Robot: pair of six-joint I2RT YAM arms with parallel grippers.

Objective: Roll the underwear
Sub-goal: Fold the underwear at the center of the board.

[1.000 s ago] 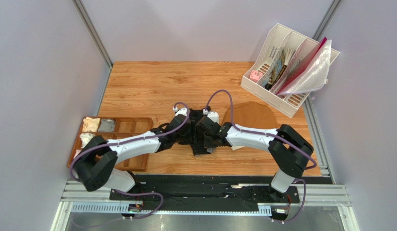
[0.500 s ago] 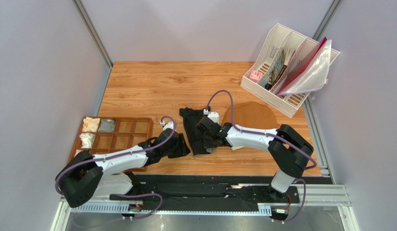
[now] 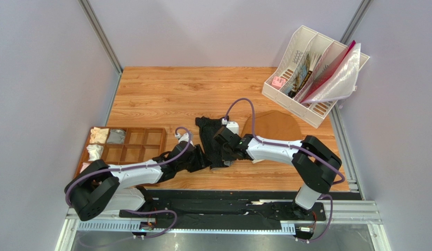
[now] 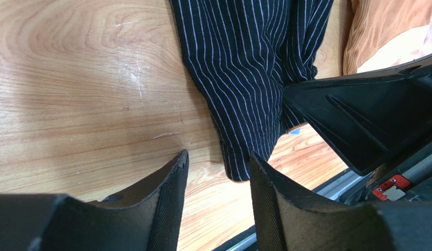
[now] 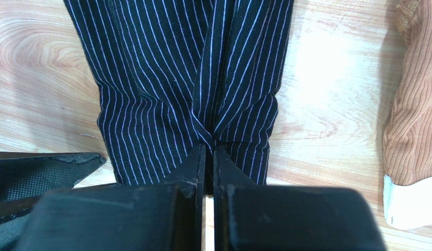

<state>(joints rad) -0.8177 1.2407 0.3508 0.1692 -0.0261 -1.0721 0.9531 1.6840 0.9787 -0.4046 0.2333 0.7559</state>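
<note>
Pulled back toward the lower left since a second ago, the left gripper (image 4: 218, 162) hangs half-open and empty beside the hem. At frame centre the right gripper (image 5: 206, 149) pinches a crease of the black, pale-striped fabric underwear (image 5: 165, 78). It lies folded into a long strip on the wooden table (image 3: 150, 89), and the rolling itself seems yet to come.

Likely a lab: grey panels (image 3: 45, 78) enclose the table (image 3: 160, 89).
</note>
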